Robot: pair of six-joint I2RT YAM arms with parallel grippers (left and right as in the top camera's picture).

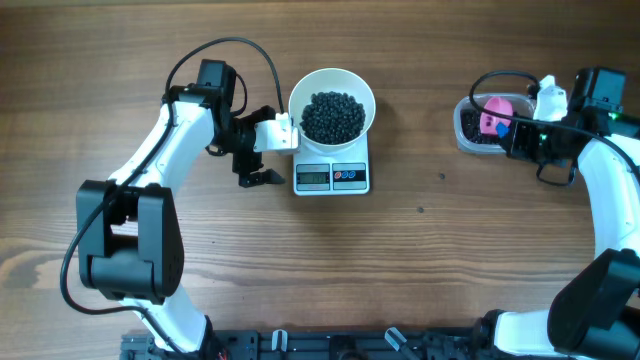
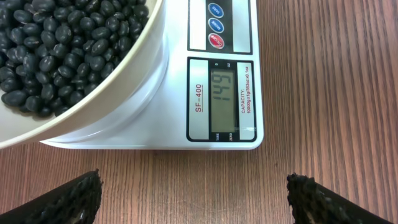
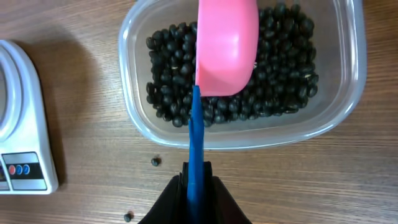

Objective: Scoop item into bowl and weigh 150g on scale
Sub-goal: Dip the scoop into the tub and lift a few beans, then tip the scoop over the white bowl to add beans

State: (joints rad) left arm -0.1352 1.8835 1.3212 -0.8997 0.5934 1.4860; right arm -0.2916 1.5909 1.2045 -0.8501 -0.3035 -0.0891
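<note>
All we've got for surroundings is a brown wood-grain counter (image 1: 440, 260) filling the whole view, evenly lit with soft shadows, plus a swirly grain patch (image 1: 30, 265) around 8 o'clock.

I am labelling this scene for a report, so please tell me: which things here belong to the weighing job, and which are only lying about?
Belong to the job: white bowl, black beans in it, scale under it, clear tub of beans, pink scoop held by the right gripper.

Lying about: two stray beans on the table beside the tub.
</note>
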